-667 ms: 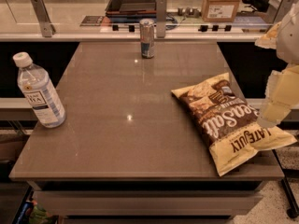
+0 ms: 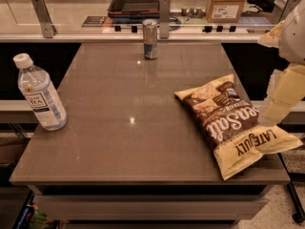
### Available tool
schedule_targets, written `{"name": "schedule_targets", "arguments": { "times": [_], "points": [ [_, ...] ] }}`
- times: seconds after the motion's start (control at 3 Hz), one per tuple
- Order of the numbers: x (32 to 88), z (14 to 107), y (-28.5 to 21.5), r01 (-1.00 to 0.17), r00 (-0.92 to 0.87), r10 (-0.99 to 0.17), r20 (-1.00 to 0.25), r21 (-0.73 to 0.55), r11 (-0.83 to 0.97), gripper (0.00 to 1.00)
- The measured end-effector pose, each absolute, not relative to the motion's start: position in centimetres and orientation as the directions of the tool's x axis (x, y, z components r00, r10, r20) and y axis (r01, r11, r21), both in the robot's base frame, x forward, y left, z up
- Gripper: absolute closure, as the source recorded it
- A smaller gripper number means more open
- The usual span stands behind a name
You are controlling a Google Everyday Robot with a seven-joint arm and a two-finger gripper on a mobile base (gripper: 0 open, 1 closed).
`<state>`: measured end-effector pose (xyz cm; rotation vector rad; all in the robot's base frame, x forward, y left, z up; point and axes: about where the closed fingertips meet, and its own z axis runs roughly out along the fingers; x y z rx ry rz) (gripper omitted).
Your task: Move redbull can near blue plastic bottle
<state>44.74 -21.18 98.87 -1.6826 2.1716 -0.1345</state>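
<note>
The redbull can [image 2: 150,39] stands upright at the far middle edge of the brown table [image 2: 128,142]. The blue plastic bottle [image 2: 40,93], clear with a white cap and a striped label, stands at the table's left edge, far from the can. My gripper [image 2: 277,104] is on the cream arm at the right edge of the view. It hangs over the right side of the table by the chip bag, well away from the can and holding nothing I can see.
A brown and yellow chip bag [image 2: 233,123] lies flat on the table's right side. Behind the table runs a counter rail with posts [image 2: 165,17], a dark tray [image 2: 137,3] and a cardboard box [image 2: 225,4].
</note>
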Motion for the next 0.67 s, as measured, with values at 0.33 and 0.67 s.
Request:
{"name": "schedule_targets", "arguments": {
  "times": [0.33,0.67],
  "points": [
    [46.5,97.9,-21.0,-0.895,-0.184,-0.925,-0.333,-0.331,0.297,0.0],
    [49.8,97.8,-20.2,-0.85,-0.16,-0.866,-0.473,-0.38,0.365,0.0]
  ]
}}
